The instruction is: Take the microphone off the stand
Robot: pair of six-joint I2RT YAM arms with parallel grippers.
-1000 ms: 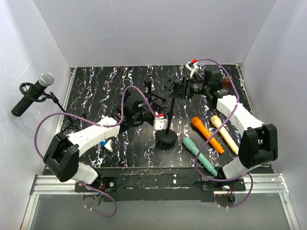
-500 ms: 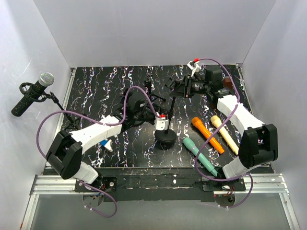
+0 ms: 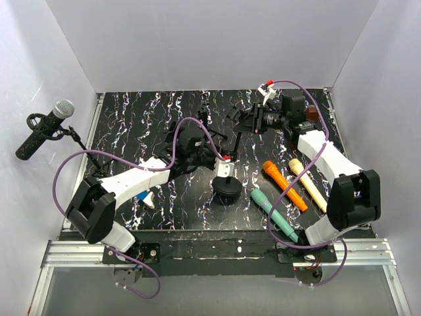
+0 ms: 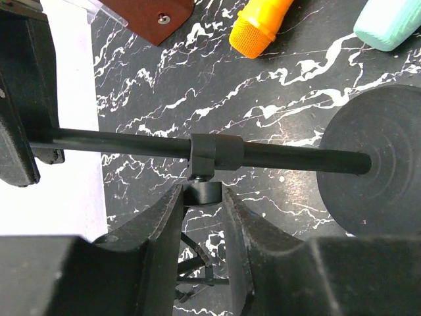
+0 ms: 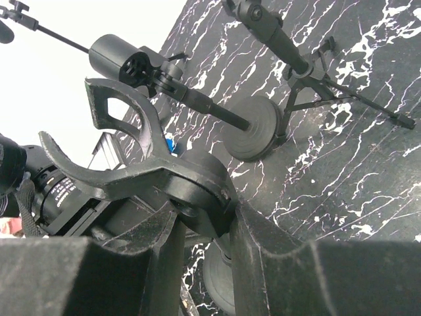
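Note:
The black microphone (image 3: 45, 128) with a silver head sits in the clip of a stand by the left wall, far from both grippers. My left gripper (image 3: 223, 160) is at the pole (image 4: 131, 143) of the round-base stand (image 3: 227, 189). Its jaws press both sides of the small knob (image 4: 202, 193) under the pole's collar (image 4: 214, 153). My right gripper (image 3: 248, 123) hovers at the back right, shut on the hub of the black microphone clip (image 5: 197, 194) atop that pole, whose U-shaped prongs (image 5: 108, 108) stick out to the left.
An orange microphone (image 3: 284, 185), a cream one (image 3: 308, 184) and a teal one (image 3: 273, 214) lie on the right of the marbled table (image 3: 131, 118). A small black tripod stand (image 5: 309, 72) stands behind the round base. White walls close the sides and back.
My left gripper's jaws have narrowed onto the knob and its wrist has crept slightly toward the pole. The right arm and its clip have barely moved.

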